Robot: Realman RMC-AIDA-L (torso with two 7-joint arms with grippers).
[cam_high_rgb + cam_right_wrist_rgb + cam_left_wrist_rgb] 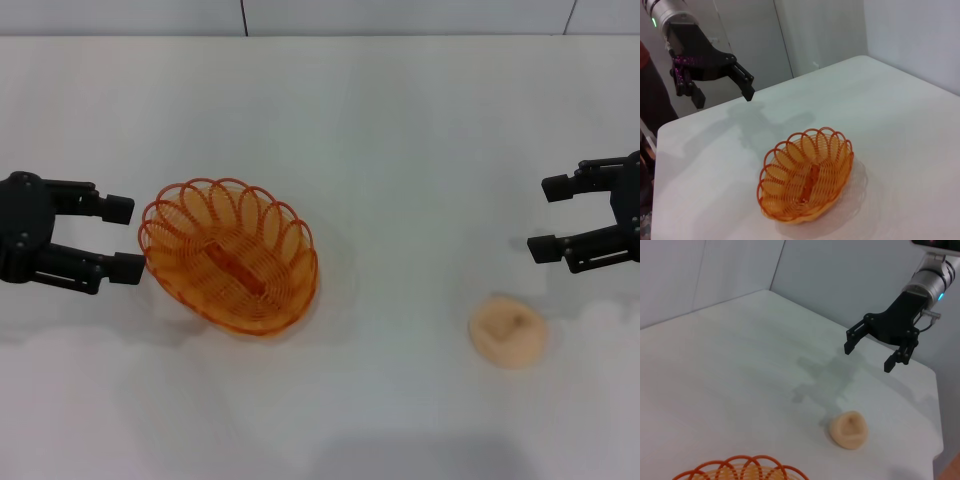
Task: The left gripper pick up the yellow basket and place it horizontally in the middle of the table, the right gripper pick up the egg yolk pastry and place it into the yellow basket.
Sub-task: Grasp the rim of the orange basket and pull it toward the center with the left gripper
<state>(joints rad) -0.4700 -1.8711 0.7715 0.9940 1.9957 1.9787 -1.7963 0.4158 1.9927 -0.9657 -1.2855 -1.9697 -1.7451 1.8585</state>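
Orange wire basket (229, 256) — light, stiff — we are eyeing its looped rim, left hand (120, 237) gaping wide, centre-left.

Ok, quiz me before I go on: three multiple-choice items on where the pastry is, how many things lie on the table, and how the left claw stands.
1. Where is the pastry?
A. in the basket
B. on the table near the right gripper
C. held by the left gripper

2. How many loose things lie on the table?
A. one
B. two
C. four

3. The left gripper is:
A. open beside the basket
B. shut on the basket
C. out of view

Answers: 1 B, it lies bare below the right gripper. 2 B, basket and pastry. 3 A, fingers spread, nothing between them.
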